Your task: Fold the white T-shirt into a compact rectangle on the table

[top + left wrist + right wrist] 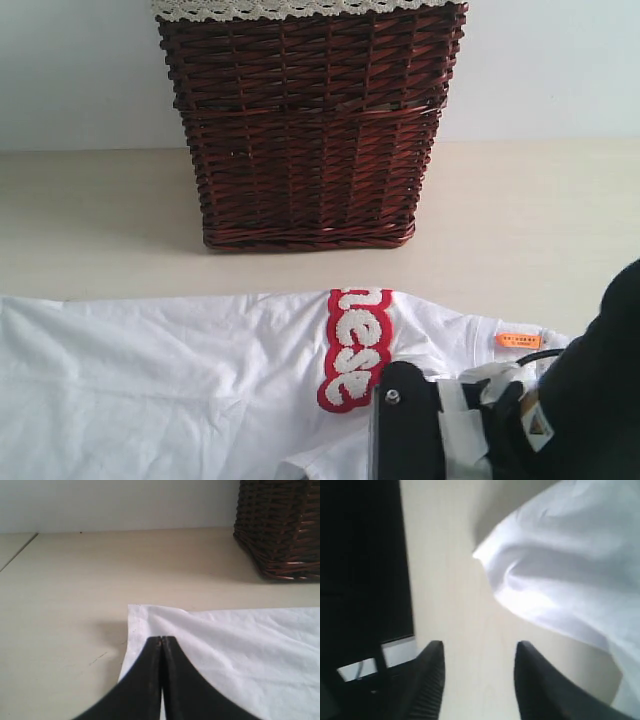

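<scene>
While the white T-shirt [150,380] lies spread on the table [100,220], the left gripper [161,639] sits closed and empty above the table; the right gripper [480,647], jaws apart and empty, should probably take a full bite of cloth before closing.

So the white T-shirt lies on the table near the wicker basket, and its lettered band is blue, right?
Not quite. The exterior view shows that the lettered band on the white T-shirt is red, not blue; the rest is correct.
</scene>
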